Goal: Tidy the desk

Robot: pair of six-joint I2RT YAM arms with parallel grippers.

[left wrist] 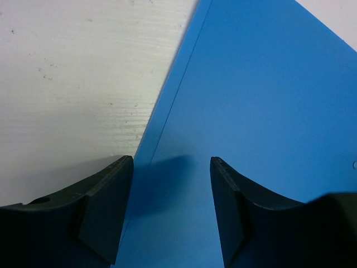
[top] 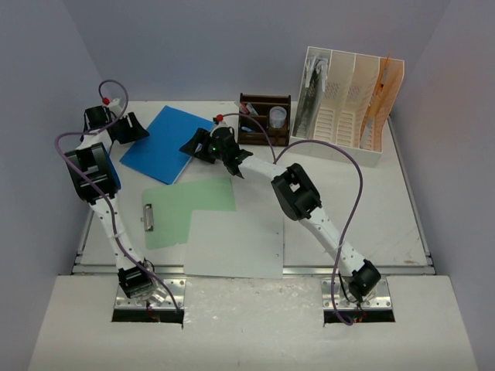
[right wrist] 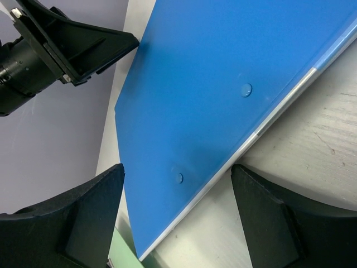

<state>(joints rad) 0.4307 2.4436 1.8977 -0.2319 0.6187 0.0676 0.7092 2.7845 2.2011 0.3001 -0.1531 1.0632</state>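
Desk [top: 371, 224], flat white, cluttered. My left gripper [left wrist: 172, 167] and right gripper [right wrist: 178, 173] gape astride the thin blue folder [left wrist: 268, 111]'s edges, to lift it.

Bright even overhead light, faint shadows on the desk [top: 387, 224], wrist views sharp, soft shadow on blue folder [left wrist: 268, 111]

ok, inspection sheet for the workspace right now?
Surface: white rectangular desk, papers at centre.
Job's things: flat blue folder, far left; green clipboard, white paper sheet overlapping its corner.
Clutter: dark brown wooden pen organizer, white slotted file rack, far edge.
Grippers: left gripper open, straddling folder's left edge; right gripper open, straddling its right edge.
Cables: purple cables loop above the desk.
Surroundings: plain grey walls.
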